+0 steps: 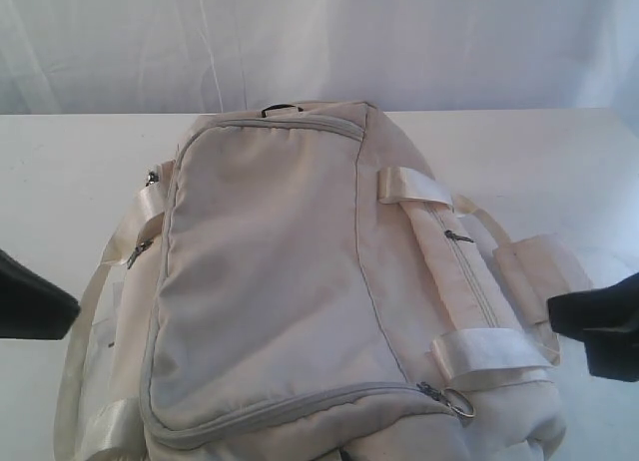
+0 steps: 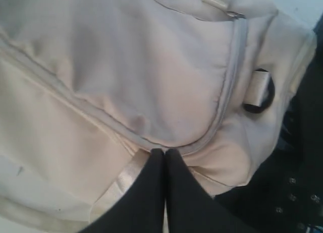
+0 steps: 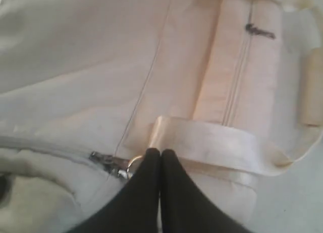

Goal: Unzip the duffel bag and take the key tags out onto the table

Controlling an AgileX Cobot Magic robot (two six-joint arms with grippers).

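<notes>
The large cream-white fabric duffel bag (image 1: pixel 270 281) lies zipped on the plain white counter (image 1: pixel 60 162); the key tags are unseen, presumably inside. The black left tool (image 2: pixel 165 151) and right tool (image 3: pixel 160 152) are pressed together, empty. The right tool, beside the near-right metal zipper pull (image 3: pixel 118 166), could snag the shiny white strap (image 3: pixel 202 142) instead.

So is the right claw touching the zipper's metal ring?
Apart. In the exterior view the right gripper sits clear of the zipper ring, with the duffel bag showing between them.
</notes>
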